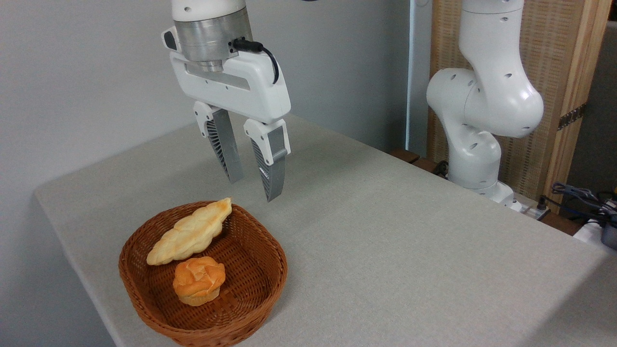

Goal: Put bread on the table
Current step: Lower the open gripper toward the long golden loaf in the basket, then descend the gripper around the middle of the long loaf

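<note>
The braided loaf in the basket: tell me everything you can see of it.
The bread is a long, pale golden braided loaf with tapered ends, its upper tip browner. Its surface looks soft and matte. It lies slanted along the far-left side of the brown wicker basket, its upper end resting on the rim, its lower end just above the round orange bun. The open claw hangs above it, apart.

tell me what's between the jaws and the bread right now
Nothing. In the camera view the open gripper hangs above the bread, which lies in the basket; only air separates them.
</note>
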`<state>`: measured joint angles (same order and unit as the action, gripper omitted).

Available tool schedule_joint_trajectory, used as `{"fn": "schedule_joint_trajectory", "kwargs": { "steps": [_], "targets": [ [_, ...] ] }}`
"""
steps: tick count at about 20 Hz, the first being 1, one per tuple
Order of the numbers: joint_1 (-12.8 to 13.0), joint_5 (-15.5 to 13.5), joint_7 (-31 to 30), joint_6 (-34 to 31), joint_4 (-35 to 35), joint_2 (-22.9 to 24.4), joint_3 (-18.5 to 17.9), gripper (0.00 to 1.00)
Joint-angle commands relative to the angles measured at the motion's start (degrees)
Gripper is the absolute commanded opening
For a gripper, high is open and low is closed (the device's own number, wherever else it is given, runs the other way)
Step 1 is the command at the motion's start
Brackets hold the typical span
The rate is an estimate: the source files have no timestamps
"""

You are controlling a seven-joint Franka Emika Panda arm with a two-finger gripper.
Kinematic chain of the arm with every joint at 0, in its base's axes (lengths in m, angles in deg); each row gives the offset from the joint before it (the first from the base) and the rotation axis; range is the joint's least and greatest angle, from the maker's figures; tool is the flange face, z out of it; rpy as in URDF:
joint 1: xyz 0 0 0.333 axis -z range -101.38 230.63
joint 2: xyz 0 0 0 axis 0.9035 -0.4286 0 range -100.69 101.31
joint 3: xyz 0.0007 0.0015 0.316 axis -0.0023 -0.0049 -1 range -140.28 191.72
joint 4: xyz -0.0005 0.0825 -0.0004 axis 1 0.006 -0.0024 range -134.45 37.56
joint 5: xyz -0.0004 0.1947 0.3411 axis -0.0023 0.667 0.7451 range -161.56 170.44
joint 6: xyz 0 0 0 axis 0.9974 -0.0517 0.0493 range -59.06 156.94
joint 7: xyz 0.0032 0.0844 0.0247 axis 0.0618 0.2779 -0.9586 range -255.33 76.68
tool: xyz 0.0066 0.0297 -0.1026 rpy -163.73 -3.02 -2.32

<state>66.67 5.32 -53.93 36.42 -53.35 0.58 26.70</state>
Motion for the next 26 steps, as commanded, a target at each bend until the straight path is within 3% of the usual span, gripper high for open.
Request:
{"fn": "schedule_joint_trajectory", "kwargs": {
  "steps": [1, 4, 7, 12, 18, 20, 22, 26],
  "targets": [
    [-0.02, -0.97, 1.17, -0.17, -0.28, 0.44, -0.36, 1.0],
    [-0.37, -2.11, 1.08, 0.09, -0.28, 0.35, -0.28, 1.0],
    [-0.73, -5.09, 0.91, 1.58, -0.28, 0.35, -0.28, 1.0],
    [-0.73, -5.71, -1.37, 3.25, -0.37, -1.15, 2.27, 1.0],
    [-0.9, -9.58, -13.75, 13.25, -4.39, -2.2, 4.99, 1.0],
    [-4.83, -10.63, -14.38, 17.12, -7.73, -2.46, 10.58, 1.0],
    [-6.87, -11.51, -14.47, 20.02, -10.11, -2.81, 13.86, 1.0],
    [-6.79, -12.31, -14.65, 25.48, -13.02, -4.57, 14.93, 1.0]
  ]
}}
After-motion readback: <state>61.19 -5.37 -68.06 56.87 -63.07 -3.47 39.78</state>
